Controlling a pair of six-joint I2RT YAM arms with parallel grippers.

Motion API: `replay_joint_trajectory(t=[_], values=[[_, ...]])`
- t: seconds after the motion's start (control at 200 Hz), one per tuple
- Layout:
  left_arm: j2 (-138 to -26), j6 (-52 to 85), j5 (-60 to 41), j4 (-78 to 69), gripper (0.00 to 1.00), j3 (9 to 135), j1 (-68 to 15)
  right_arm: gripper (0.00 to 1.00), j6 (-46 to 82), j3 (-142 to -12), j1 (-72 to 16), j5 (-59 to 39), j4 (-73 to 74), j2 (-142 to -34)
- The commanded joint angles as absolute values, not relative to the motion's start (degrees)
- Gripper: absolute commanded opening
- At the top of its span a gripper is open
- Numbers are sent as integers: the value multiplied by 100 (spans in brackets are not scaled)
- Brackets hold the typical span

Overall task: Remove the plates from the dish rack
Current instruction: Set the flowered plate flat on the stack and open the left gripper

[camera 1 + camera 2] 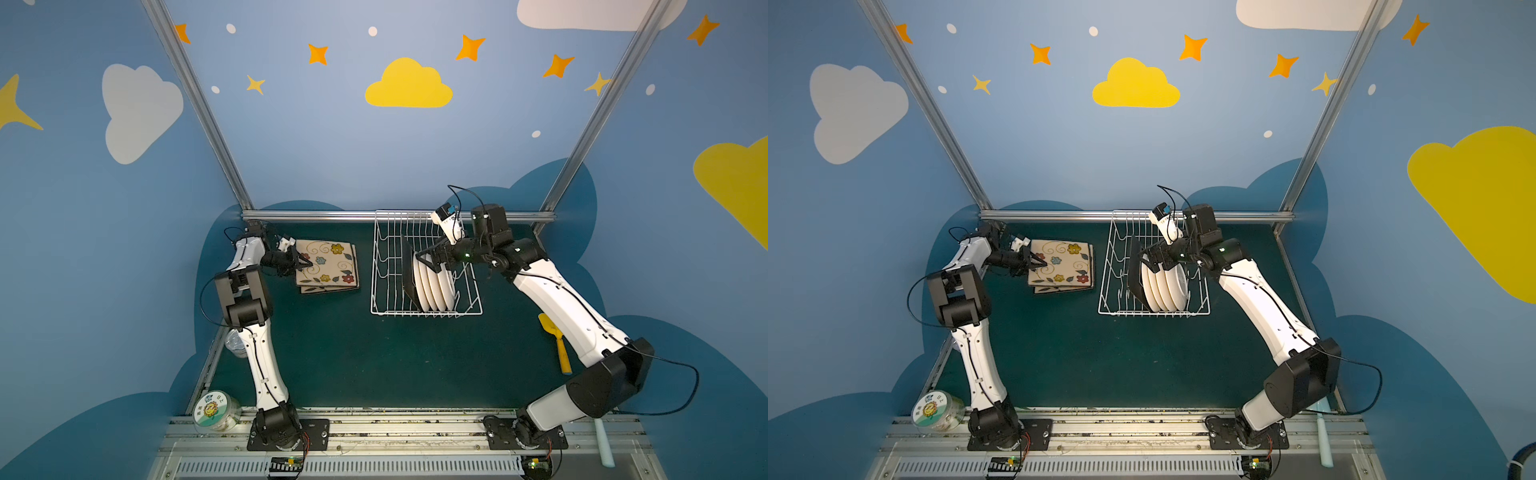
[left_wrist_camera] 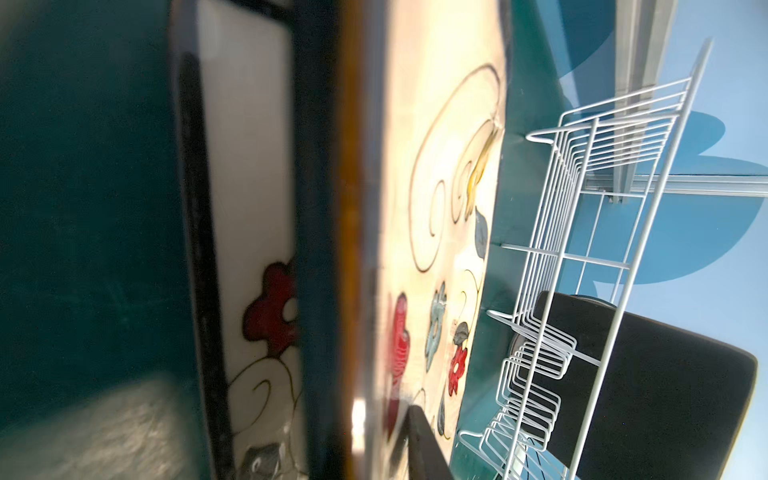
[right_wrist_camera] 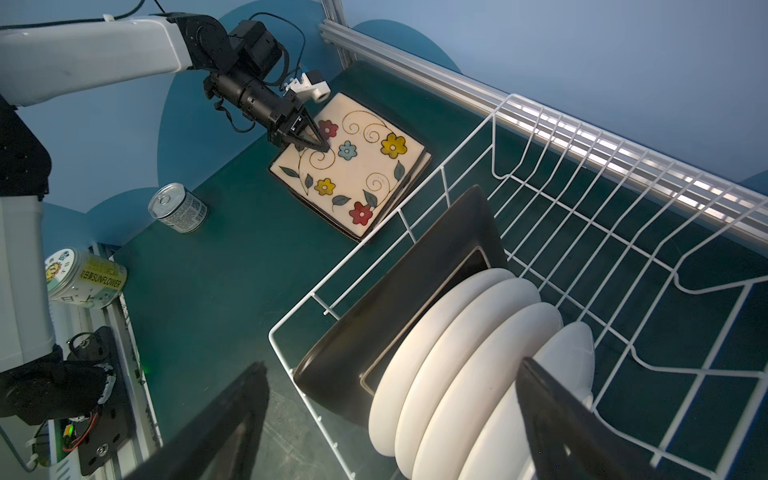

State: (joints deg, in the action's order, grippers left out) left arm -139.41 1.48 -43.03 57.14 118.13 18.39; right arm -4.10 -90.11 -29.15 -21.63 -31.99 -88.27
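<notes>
- Left fingers (image 3: 311,140) narrow, astride the top square plate's (image 3: 357,174) edge; gripped or not, I cannot tell.
- That plate tops a stack (image 3: 376,226) on the desk (image 3: 232,266), left of the rack (image 3: 508,98).
- Right fingers (image 3: 548,407) wide, over the rack's black plate (image 3: 415,291) and four round plates (image 3: 469,345).

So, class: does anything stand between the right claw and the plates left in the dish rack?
Nothing visible does. The open right claw hangs above the black-backed square plate and the round white plates, whose top edges stand bare in the open-topped dish rack.
</notes>
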Motion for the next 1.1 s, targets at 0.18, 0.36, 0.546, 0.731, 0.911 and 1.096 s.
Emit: replay_joint_trajectory(t=[0.18, 0.36, 0.546, 0.731, 0.911, 1.096], values=[[-14054, 112, -4141, 5975, 33, 11968, 1898, 92, -488, -9294, -2979, -2136, -3294, -8912], [-14108, 158, -4066, 5965, 33, 11988, 1948, 92, -510, -9316, -3005, -2127, -3313, -8930], [-14107, 176, -3933, 5950, 33, 11997, 1999, 92, -507, -9347, -3015, -2118, -3322, -8948], [-14082, 228, -3695, 5934, 33, 12043, 2063, 92, -521, -9349, -3020, -2096, -3331, -8956], [-14037, 345, -3633, 5768, 35, 12082, 2087, 92, -544, -9343, -3028, -2058, -3358, -8965], [-14014, 438, -3504, 5704, 39, 12083, 2084, 92, -574, -9308, -3034, -2006, -3366, -8946]])
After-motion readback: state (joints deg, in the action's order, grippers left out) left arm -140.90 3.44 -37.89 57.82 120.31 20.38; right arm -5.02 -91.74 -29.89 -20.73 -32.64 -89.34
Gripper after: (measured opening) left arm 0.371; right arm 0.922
